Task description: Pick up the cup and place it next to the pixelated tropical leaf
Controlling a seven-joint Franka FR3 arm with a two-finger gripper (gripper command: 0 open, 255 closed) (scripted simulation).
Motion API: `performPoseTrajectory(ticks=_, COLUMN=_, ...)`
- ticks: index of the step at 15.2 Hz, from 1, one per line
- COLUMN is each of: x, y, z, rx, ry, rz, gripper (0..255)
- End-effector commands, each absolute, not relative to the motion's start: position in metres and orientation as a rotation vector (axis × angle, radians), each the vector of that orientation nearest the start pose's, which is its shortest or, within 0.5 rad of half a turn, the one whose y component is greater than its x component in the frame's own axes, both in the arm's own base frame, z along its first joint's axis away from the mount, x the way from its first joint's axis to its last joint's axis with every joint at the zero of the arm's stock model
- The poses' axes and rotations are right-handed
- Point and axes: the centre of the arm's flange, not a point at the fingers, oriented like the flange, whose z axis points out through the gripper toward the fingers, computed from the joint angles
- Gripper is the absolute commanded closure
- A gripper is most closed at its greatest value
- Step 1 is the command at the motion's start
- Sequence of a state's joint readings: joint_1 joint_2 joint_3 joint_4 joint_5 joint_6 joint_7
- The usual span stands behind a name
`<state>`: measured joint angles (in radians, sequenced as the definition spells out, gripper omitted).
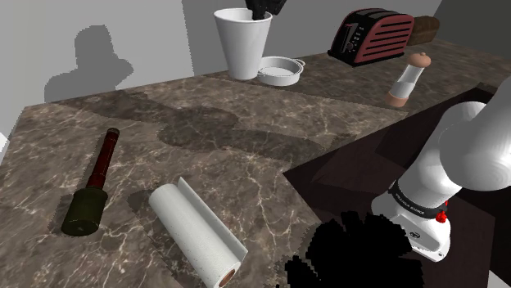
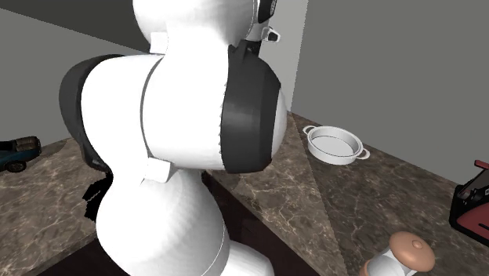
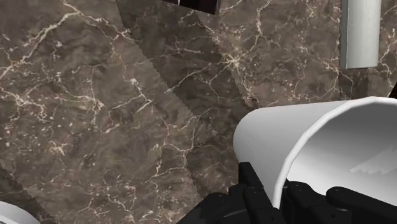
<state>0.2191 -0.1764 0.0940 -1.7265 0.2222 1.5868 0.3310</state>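
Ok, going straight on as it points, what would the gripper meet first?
The marble counter, most likely: the gripper, shut on the rim of the white cup, points down at bare marble. Height above it is unclear.

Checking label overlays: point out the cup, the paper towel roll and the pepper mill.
cup (image 1: 243, 47), shoulder view, middle of its white outer wall.
paper towel roll (image 1: 196, 233), shoulder view, middle of its side.
pepper mill (image 1: 406, 80), shoulder view, its pale body below the brown knob.
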Motion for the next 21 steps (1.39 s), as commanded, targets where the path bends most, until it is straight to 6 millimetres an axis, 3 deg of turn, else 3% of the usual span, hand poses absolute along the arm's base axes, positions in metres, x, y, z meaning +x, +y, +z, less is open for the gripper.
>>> performPoseTrajectory(ticks=1, x=0.442, y=0.193, z=0.647, rx=-2.935, ry=0.029, rz=0.045, gripper=255)
performPoseTrajectory(ticks=21, x=0.203, y=0.304, z=0.647, rx=-2.935, ry=0.029, rz=0.045, gripper=255)
